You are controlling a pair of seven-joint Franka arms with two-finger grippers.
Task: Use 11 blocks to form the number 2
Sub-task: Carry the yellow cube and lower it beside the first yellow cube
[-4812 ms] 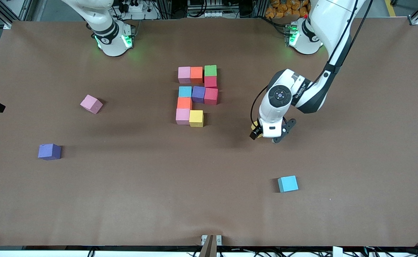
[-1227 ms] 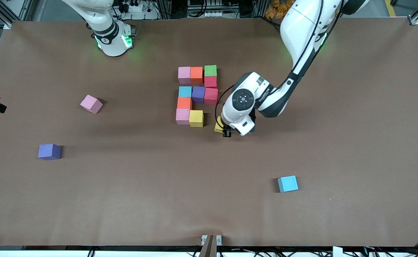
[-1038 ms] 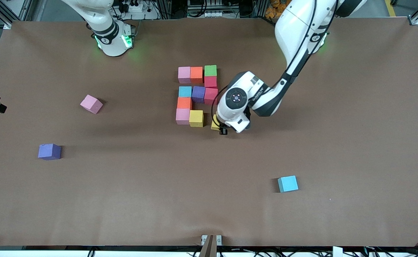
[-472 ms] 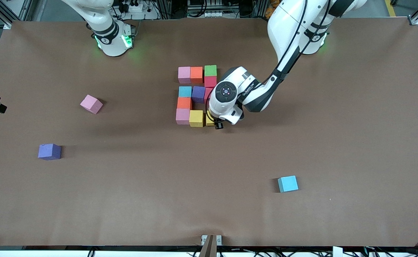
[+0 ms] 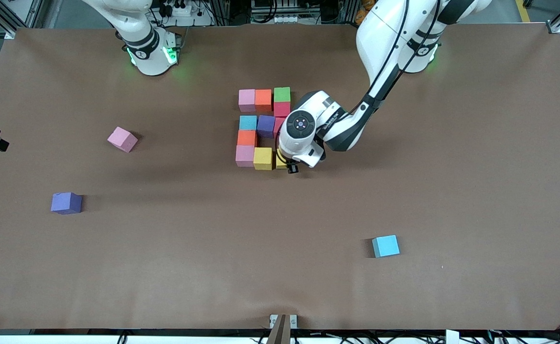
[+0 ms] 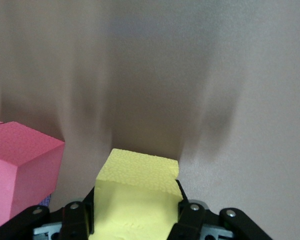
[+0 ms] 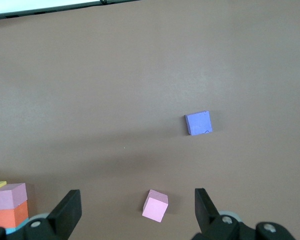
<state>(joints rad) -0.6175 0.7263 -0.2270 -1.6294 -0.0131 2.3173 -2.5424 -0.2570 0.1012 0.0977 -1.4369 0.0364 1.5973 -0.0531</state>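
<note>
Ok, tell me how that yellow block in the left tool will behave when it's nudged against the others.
The yellow block, gripped in the shut left tool, looks like grainy foam, so probably light and slightly squashy. Its flat faces suggest it will slide, not roll. Its matte skin may drag on the table.

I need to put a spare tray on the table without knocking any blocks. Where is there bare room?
Widest free patch: the table nearer the camera, between the purple block and the blue block. Also free: the left arm's end past the blue block. Crowded: mid-table, where the left gripper, shut on a yellow block, sits at the number 2. The right arm waits, gripper open.
</note>
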